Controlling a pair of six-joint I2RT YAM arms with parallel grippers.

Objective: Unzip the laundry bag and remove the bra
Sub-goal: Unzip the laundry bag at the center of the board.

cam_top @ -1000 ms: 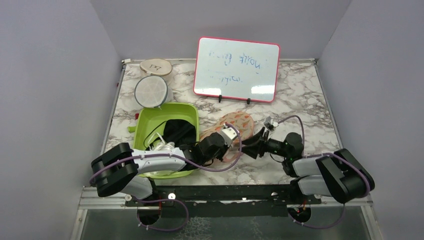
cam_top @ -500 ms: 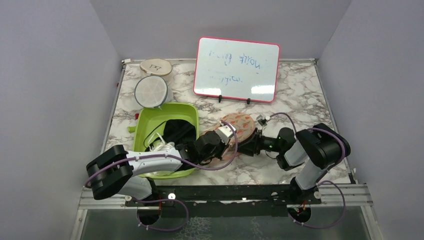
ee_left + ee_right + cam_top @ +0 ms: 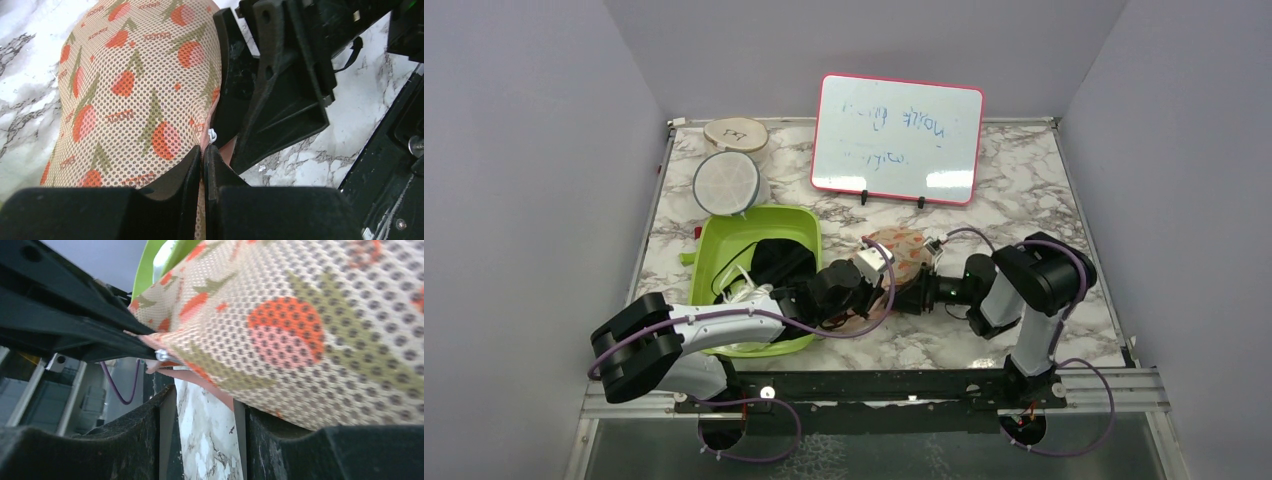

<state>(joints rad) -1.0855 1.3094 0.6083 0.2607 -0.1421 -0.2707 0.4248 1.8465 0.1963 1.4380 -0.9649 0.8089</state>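
laundry bag (image 3: 906, 247) lies mid-way across the marble table (image 3: 1024, 200). Zip isn't visibly opened and the bra shows in no view, presumably inside.

Both arms meet at the bag's 6 o'clock edge.
- left gripper (image 3: 202, 150) comes in from 8 o'clock, jaws fully closed. It looks pinched on the seam fabric right beside the zipper pull (image 3: 212, 135). My read: it anchors the bag so the pull can be drawn.
- right gripper (image 3: 205, 401) comes in from 4 o'clock, jaws about half apart. The bag edge hangs into the gap, nothing clamped. The pull sits just above one fingertip, not between.

Top view gives only arm layout; the wrists hide the contact spot. Left wrist view shows pull and pinch. Right wrist view shows the open gap with marble under it.

green tub (image 3: 724, 245) at the bag's 9 o'clock, whiteboard (image 3: 897, 138) at 12.
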